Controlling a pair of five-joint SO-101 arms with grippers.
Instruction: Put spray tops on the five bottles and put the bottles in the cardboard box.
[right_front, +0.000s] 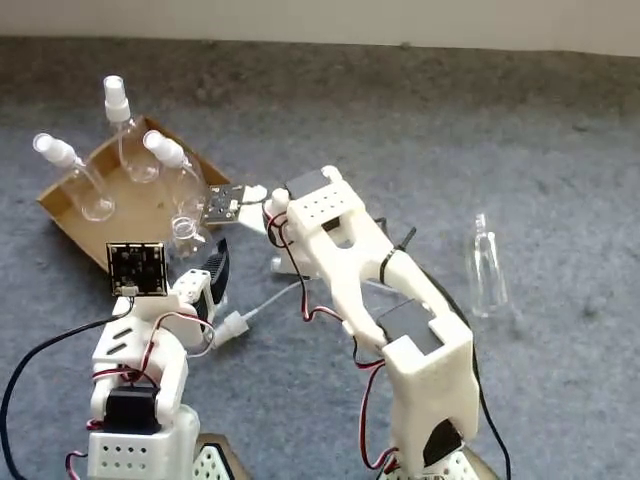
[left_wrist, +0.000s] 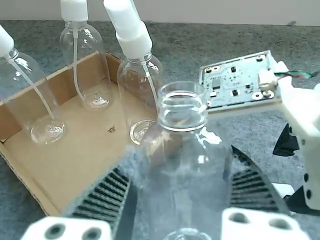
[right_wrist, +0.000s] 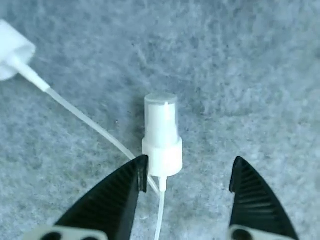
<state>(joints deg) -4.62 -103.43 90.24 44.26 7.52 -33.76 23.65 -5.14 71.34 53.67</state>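
Capping step. Left gripper (left_wrist: 181, 192) clamps clear uncapped plastic bottle (left_wrist: 182, 150) beside brown cardboard box (left_wrist: 75, 165). Right gripper (right_wrist: 190, 162), spread, straddles white spray top (right_wrist: 162, 142), seemingly ungripped. Next: close, lift.

White plastic arms (right_front: 340, 250), black ribbed fingers (left_wrist: 106, 192), red and black cables (right_front: 364, 405)

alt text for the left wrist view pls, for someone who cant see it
A clear plastic bottle with no top sits clamped in the left gripper, close to the camera. Behind it three clear bottles with white spray tops stand in a shallow cardboard box, and the other arm's green circuit board is beside them.
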